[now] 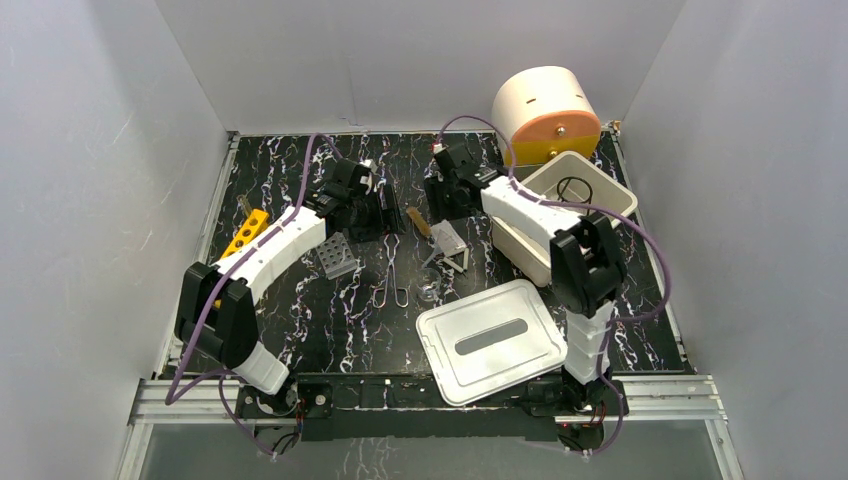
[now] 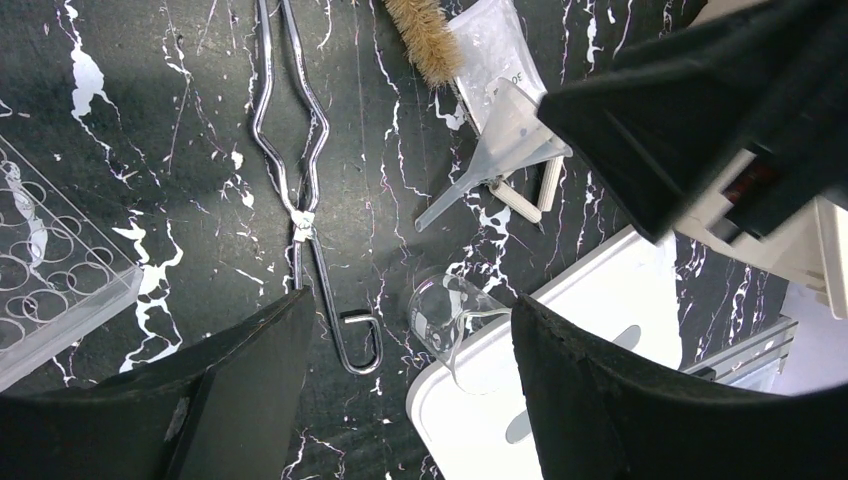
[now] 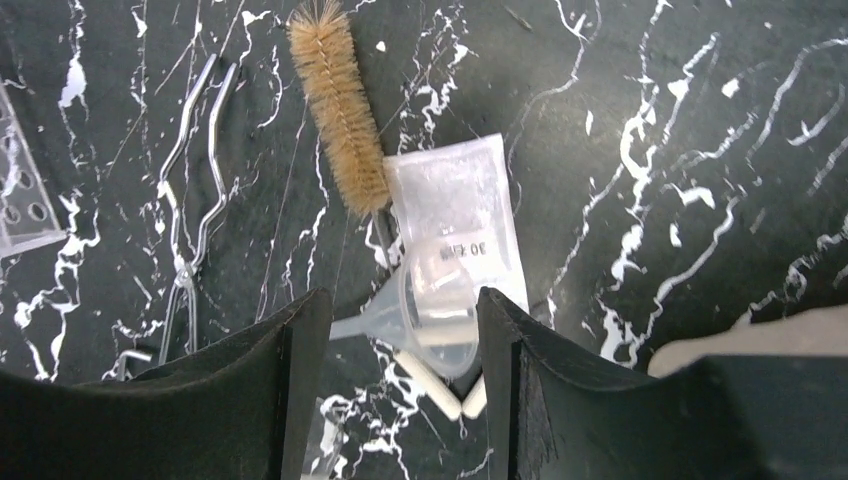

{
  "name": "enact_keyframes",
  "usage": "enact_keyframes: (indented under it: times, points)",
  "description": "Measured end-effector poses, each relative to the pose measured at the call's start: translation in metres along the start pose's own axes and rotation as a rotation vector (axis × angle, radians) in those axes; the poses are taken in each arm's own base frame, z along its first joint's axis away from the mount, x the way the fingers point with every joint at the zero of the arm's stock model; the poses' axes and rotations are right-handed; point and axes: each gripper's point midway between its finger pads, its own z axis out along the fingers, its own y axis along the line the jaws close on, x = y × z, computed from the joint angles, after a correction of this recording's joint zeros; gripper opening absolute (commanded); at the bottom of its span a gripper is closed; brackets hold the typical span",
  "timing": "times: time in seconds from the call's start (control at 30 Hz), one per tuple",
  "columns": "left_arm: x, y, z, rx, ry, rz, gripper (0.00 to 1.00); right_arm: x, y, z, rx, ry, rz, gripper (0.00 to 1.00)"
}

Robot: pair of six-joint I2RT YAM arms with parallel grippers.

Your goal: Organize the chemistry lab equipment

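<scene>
Top external view, near edge outward. White lid (image 1: 490, 340): flat at the near edge of the black marbled surface (image 1: 320, 330). Small glass beaker (image 1: 428, 291): just beside the lid's far edge; fragile, likely slippery. Metal tongs (image 1: 390, 285): mid-surface, stiff, thin, lying flat; best taken near the pivot. Left gripper (image 2: 410, 310): jaws apart, empty, above both. Clear funnel (image 3: 435, 320): beyond, light, probably slick; take across the cone. Right gripper (image 3: 402, 300): jaws apart, above and just beyond it. White bin (image 1: 610, 190): far right corner, black wire loop (image 1: 573, 188) inside. White walls (image 1: 100, 150) close round.
</scene>
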Motion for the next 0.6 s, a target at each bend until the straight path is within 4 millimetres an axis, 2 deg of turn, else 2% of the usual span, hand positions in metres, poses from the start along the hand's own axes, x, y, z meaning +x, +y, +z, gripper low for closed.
enact_keyframes:
  times: [0.17,0.33,0.6]
  points:
    - [0.001,0.000,0.000,0.002,0.003,-0.005,0.70,0.010,0.003,0.023,-0.017,0.080,-0.044,0.61]
    - [0.002,0.001,0.000,0.004,0.008,-0.007,0.70,0.028,0.007,0.027,-0.078,0.173,-0.072,0.50]
    - [0.001,0.001,0.000,0.006,0.009,-0.010,0.71,0.045,0.009,0.030,-0.151,0.274,-0.075,0.21]
